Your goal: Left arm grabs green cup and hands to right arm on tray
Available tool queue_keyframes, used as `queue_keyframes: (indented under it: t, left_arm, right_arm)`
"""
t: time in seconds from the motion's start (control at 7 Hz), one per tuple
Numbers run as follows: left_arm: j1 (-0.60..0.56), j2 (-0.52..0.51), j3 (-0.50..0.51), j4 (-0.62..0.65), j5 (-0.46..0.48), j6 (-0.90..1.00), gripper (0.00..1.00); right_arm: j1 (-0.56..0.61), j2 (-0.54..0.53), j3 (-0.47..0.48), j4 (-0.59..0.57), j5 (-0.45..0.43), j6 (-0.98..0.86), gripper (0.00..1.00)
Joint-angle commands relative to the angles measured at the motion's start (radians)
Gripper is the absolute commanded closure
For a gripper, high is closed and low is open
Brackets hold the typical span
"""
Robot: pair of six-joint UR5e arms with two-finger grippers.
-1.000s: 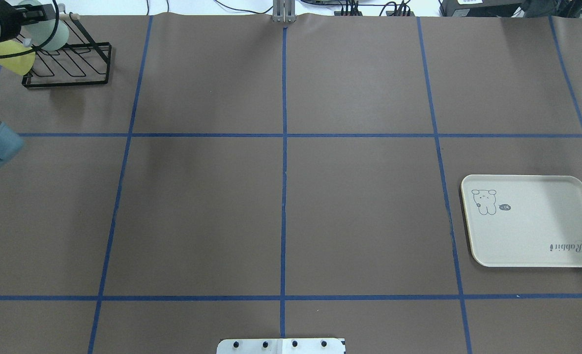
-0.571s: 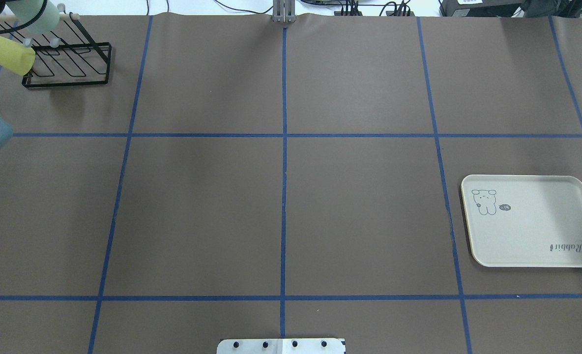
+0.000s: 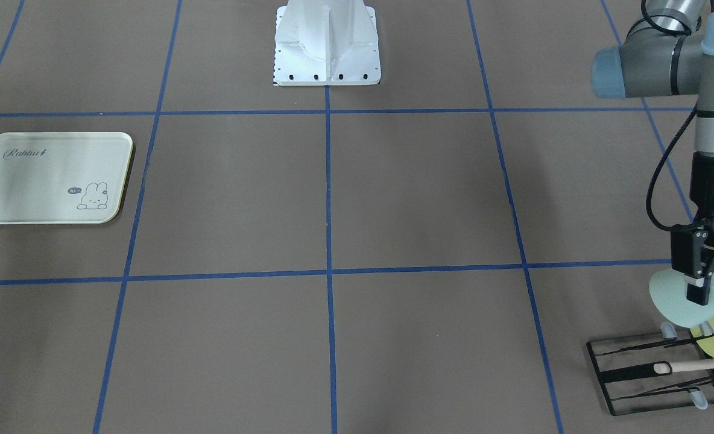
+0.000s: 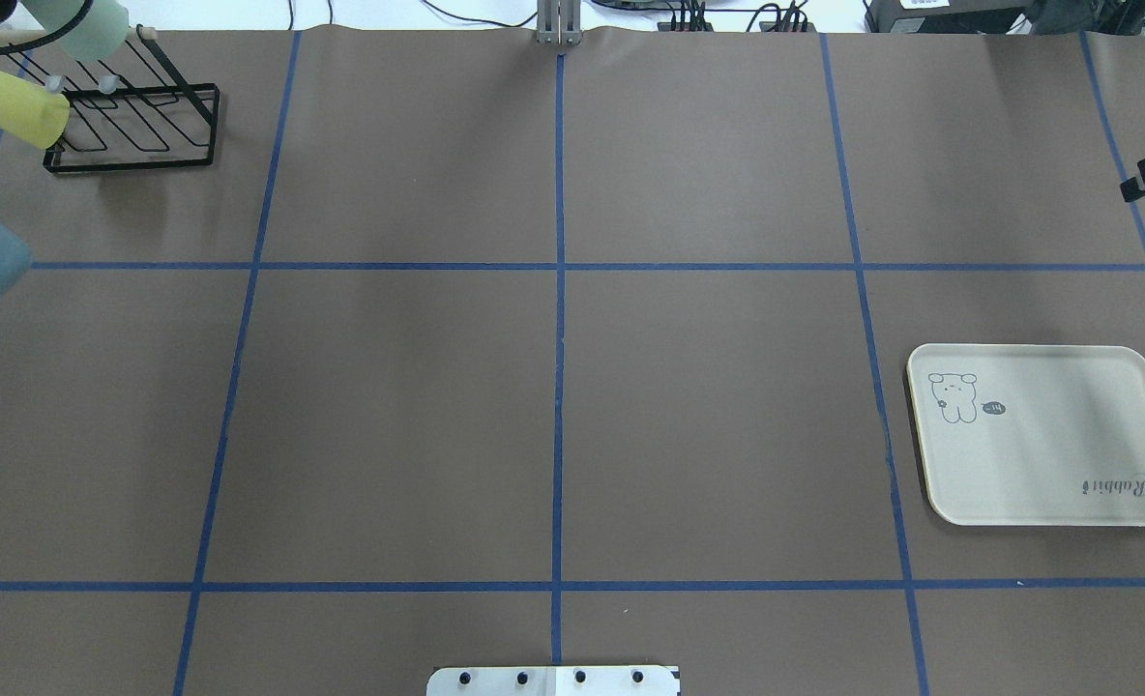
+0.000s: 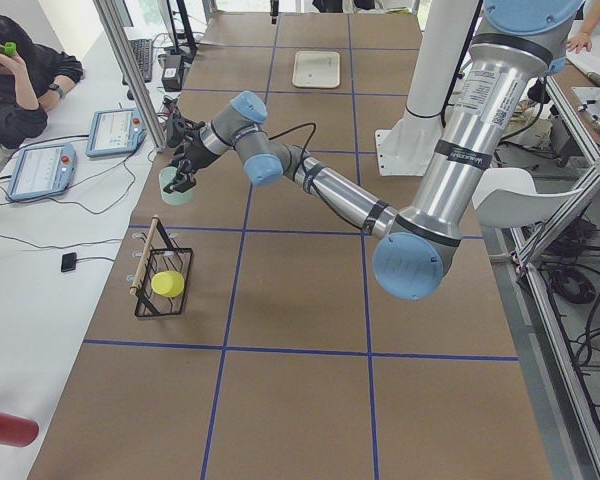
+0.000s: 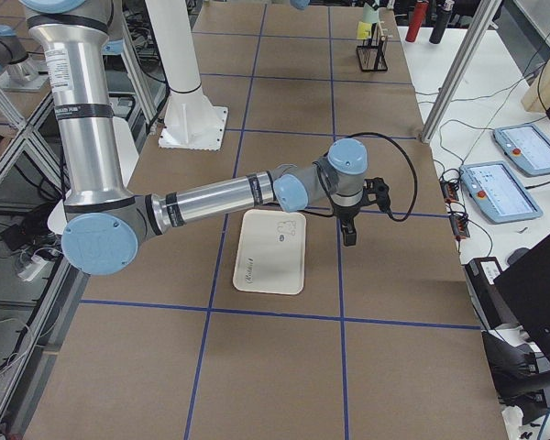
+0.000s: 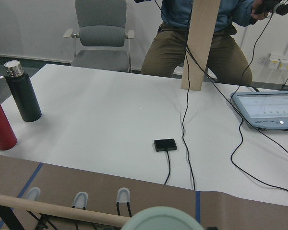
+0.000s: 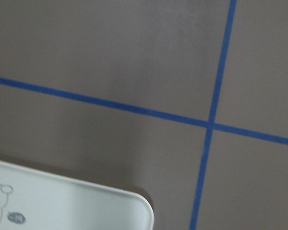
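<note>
Yellow-green cup (image 4: 14, 106) sits on black wire rack (image 4: 161, 145).

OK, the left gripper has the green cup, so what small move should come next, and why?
Probably carry the cup toward the table's middle without loosening the grip. The left gripper is clamped on the rim of the green cup, and the cup hangs clear of the black rack. The right gripper hovers by the tray at the far end, seemingly too far off for a handover here.

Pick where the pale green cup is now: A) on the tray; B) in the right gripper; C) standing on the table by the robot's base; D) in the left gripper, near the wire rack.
D: the left gripper grips the pale green cup close to the wire rack.
</note>
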Motion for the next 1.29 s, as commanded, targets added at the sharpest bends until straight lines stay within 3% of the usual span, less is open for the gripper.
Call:
queue_keyframes:
  t: [0.0, 0.43, 1.14]
  left_arm:
    - [0.02, -0.002, -0.004, -0.007, 0.007, -0.124, 0.72]
    - [0.153, -0.036, -0.008, -0.013, 0.068, -0.361, 0.71]
    - [0.349, -0.207, -0.089, -0.016, 0.057, -0.814, 0.71]
  right_arm:
    - [-0.064, 0.049, -0.001, 0.222, -0.025, 0.314, 0.01]
    - [-0.178, 0.095, -0.002, 0.531, -0.031, 0.88, 0.01]
    - [-0.284, 0.177, 0.012, 0.845, -0.028, 1.353, 0.01]
